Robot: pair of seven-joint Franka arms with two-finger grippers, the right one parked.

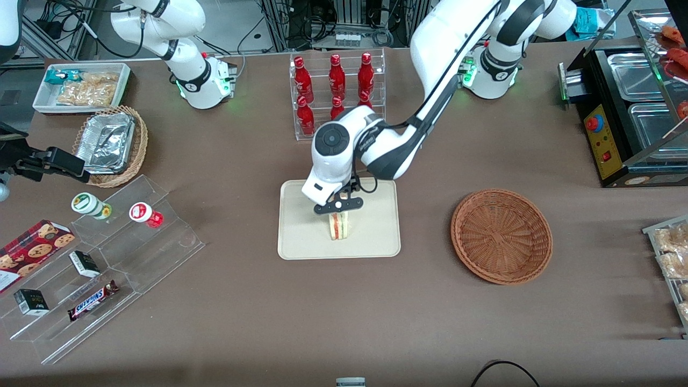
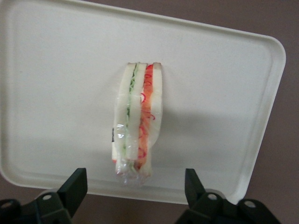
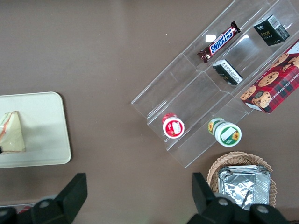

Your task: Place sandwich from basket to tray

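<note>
The counter [image 1: 344, 322] is carrying the tray [image 1: 301, 236] beside the basket [image 1: 501, 235]. The sandwich [image 1: 339, 225] is standing on the tray, and the claw [image 1: 338, 206] is hovering above it, fingers [image 2: 74, 186] spread open, gripping nothing.

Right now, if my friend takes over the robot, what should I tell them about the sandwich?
Gripper: open, hanging just above the sandwich, fingers clear of it on both sides.
Sandwich: standing on edge on the cream tray, near its middle.
Wicker basket: empty, on the table toward the working arm's end.
Done: sandwich is out of the basket and on the tray, let go.
Left: probably only lifting the arm away without knocking the sandwich over.
</note>
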